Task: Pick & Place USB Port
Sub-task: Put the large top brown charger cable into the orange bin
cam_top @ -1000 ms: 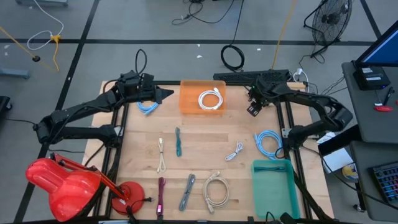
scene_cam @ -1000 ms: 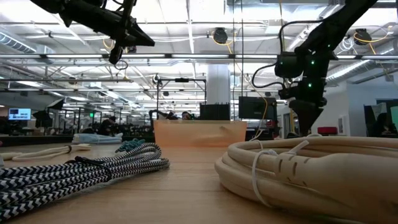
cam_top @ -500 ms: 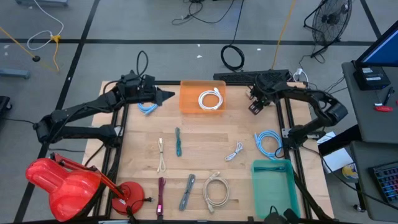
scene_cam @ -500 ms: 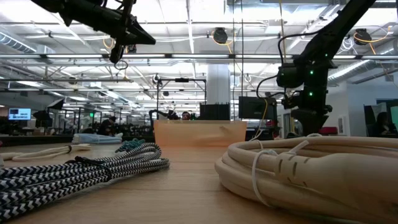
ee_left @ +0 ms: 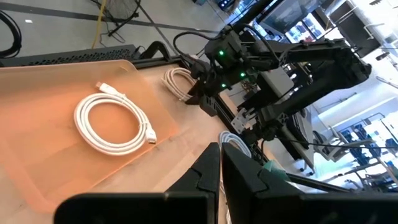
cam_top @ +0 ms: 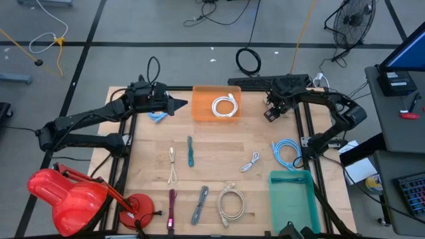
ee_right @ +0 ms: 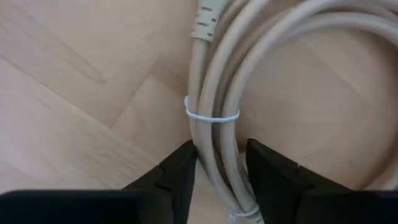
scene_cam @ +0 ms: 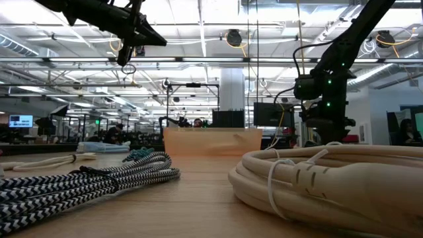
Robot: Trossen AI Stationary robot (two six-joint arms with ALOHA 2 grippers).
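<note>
Upper right, high view: your right gripper (cam_top: 271, 114) over beige tied cable coil (ee_right: 217, 93), grip unclear; catching only some strands could drop it. Left gripper (cam_top: 182, 104) closed, idle.

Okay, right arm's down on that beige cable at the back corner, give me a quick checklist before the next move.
1. Right gripper lined up on the beige cable: ok, the bundle runs straight through it.
2. Firm hold on the cable: cannot tell.
3. White tie keeping the coil together: ok.
4. Room in the orange tray: ok, only a white cable lies in it.
5. Left gripper out of the way: ok, shut and raised beside the tray's left edge, empty.
</note>
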